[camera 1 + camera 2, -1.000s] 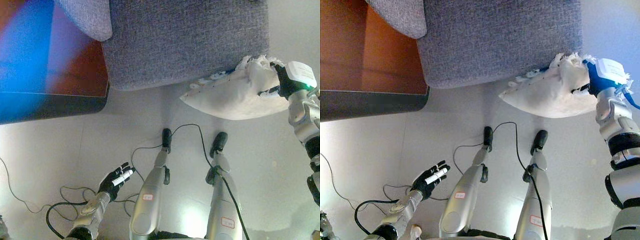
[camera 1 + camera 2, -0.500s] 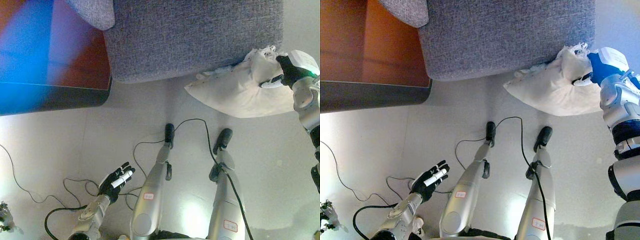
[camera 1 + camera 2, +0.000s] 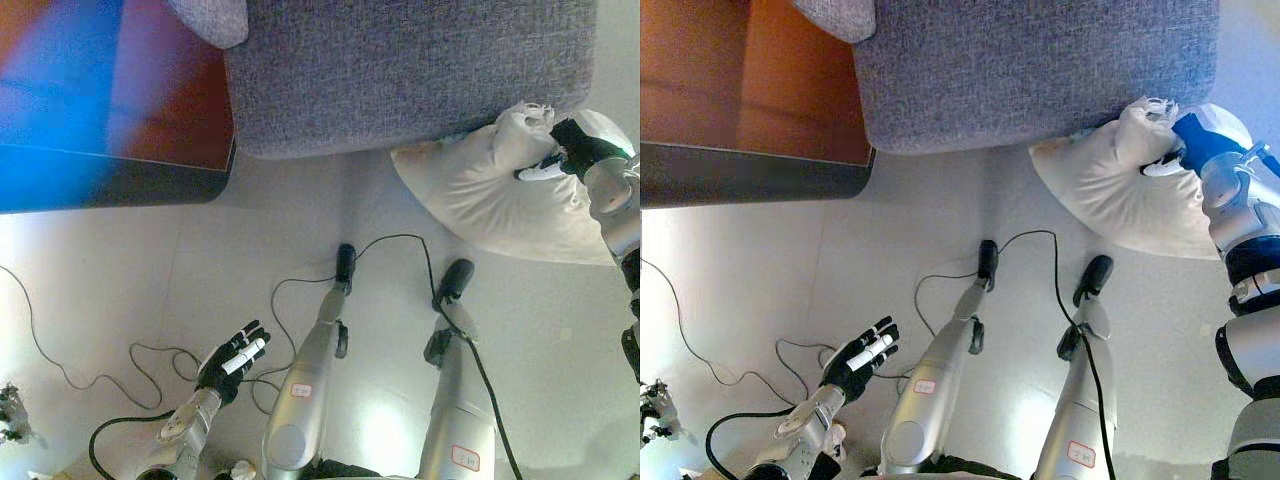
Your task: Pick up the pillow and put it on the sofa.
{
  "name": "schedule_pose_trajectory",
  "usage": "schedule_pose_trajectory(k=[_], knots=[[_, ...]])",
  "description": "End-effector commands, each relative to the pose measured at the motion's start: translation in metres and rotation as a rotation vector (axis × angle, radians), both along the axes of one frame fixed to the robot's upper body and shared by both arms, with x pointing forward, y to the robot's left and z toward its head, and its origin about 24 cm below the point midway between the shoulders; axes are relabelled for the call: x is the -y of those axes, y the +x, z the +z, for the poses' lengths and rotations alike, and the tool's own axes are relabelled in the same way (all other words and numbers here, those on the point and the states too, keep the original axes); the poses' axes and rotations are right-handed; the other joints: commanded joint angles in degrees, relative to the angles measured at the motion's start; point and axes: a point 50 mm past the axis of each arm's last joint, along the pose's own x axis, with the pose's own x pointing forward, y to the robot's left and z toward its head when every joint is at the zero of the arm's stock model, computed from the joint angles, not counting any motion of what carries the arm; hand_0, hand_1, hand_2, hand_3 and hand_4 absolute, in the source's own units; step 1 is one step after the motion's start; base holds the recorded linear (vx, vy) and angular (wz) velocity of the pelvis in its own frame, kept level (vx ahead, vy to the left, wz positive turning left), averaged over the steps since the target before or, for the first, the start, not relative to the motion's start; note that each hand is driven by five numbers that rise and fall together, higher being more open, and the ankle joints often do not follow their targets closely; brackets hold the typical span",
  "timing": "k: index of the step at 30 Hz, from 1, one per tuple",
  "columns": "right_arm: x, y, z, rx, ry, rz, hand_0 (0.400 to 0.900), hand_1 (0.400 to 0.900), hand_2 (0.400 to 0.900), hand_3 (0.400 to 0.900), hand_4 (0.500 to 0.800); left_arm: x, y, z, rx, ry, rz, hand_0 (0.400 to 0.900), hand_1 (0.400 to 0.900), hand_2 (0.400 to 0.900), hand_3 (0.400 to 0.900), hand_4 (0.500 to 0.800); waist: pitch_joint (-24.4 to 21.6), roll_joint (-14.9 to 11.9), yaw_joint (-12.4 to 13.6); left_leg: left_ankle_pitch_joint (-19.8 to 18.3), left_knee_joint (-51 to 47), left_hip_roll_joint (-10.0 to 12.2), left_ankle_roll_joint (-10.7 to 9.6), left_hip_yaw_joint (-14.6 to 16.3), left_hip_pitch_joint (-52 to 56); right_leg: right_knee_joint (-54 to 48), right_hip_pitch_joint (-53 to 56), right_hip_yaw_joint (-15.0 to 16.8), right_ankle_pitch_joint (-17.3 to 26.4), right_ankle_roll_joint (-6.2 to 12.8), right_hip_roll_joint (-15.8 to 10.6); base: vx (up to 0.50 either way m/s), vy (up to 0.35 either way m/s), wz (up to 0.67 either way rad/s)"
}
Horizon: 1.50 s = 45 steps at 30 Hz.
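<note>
A: L→R, quick. What's far left?

B: Wooden table [image 3: 740, 90], reddish top w/ dark edge, cut off by the frame. Grey sofa arm [image 3: 835, 15] peeks in at the top, mostly out of view. Low down, the left hand [image 3: 232, 360] hangs over the floor [image 3: 120, 270], fingers spread and relaxed, nothing in it.

A: Middle?

B: Grey sofa [image 3: 400, 70] fills the top; only its front part shows, the back is cut off.

A: And the pillow?

B: White pillow [image 3: 490, 190] at right, lifted off the floor, its upper end against the sofa's front edge, not on the seat yet. The right hand [image 3: 575, 152] is clenched on its bunched upper corner.

A: How'll it handle?

B: I'd judge light and soft. It sags from the grip and the cloth is gathered up there, so it'll flop and swing. Not fragile. A corner pinch looks enough to carry it, though a hold nearer the middle would prob. swing less.

A: Anything unclear?

B: How far the fingers dig into the fabric can't be seen, cloth folds over them. The pillow's lower right end runs behind the arm. The small object at the bottom-left edge is too small to tell.
</note>
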Motion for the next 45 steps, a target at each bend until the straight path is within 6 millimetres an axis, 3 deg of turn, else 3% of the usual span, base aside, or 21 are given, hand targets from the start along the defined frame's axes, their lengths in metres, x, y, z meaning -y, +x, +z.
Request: schedule_pose_trajectory(k=[1, 13, 21, 27, 32, 36, 45], knots=[[0.002, -0.013, 0.066, 0.204, -0.06, 0.09, 0.4, 0.4, 0.4, 0.4, 0.5, -0.032, -0.045, -0.011, -0.111, 0.067, 0.058, 0.9, 0.9, 0.9, 0.9, 0.8, 1.0, 2.3, -0.4, -1.3, -1.3, -2.3, -0.2, 0.7, 1.8, 3.5, 6.4, -3.7, -10.0, 1.5, 3.1, 0.0, 0.0, 0.0], [-0.02, -0.017, 0.051, 0.139, -0.062, 0.287, 0.4, 0.4, 0.4, 0.4, 0.5, -0.051, -0.045, -0.008, -0.155, 0.136, 0.062, 0.9, 0.9, 0.9, 0.9, 0.8, 0.9, -5.0, -2.2, -3.1, -3.0, -0.9, 0.0, 2.3, 18.1, -6.1, 25.5, -6.3, -5.5, 2.42, 3.8, 0.03, -0.014, -0.03], [-0.016, -0.027, 0.029, -0.006, 0.026, 0.359, 0.4, 0.4, 0.4, 0.4, 0.5, -0.064, -0.071, -0.024, -0.334, 0.192, 0.077, 0.9, 0.9, 0.9, 0.9, 0.8, -6.6, -10.0, -2.7, -5.4, -5.1, 0.4, -0.3, 3.4, 27.6, -12.9, 37.4, -6.7, -4.2, 3.41, 4.5, 0.16, -0.013, 0.05], [-0.016, -0.034, 0.012, -0.144, 0.097, 0.426, 0.4, 0.4, 0.4, 0.4, 0.5, -0.069, -0.106, -0.038, -0.483, 0.219, 0.108, 0.9, 0.9, 0.9, 0.9, 0.8, -14.5, -13.4, -2.6, -6.3, -6.7, 0.1, -0.3, 3.1, 33.1, -16.9, 44.7, -7.3, -3.2, 3.92, 5.3, 0.19, 0.02, 0.1], [-0.021, -0.031, 0.018, -0.213, 0.109, 0.466, 0.4, 0.4, 0.4, 0.4, 0.5, -0.067, -0.131, -0.048, -0.574, 0.22, 0.142, 0.9, 0.9, 0.9, 0.9, 0.8, -18.7, -15.5, -2.0, -7.0, -6.7, -0.1, -0.4, 2.9, 35.5, -19.6, 48.2, -8.3, -2.4, 4.03, 5.4, 0.12, 0.069, 0.09], [-0.032, -0.021, 0.034, -0.232, 0.15, 0.507, 0.4, 0.4, 0.4, 0.4, 0.5, -0.065, -0.144, -0.053, -0.617, 0.218, 0.174, 0.9, 0.9, 0.9, 0.9, 0.8, -20.8, -17.2, -1.0, -7.6, -6.7, 0.1, -0.6, 3.1, 37.1, -20.5, 49.8, -9.0, -2.2, 4.4, 5.1, 0.07, 0.058, 0.08], [-0.051, 0.003, 0.064, -0.199, 0.218, 0.483, 0.4, 0.4, 0.4, 0.4, 0.5, -0.061, -0.154, -0.058, -0.675, 0.231, 0.195, 0.9, 0.9, 0.9, 0.9, 0.8, -22.9, -19.5, 1.9, -8.1, -6.7, -0.3, -0.5, 1.4, 38.8, -20.5, 52.4, -10.7, -2.3, 4.62, 4.9, 0.06, 0.047, 0.15]])
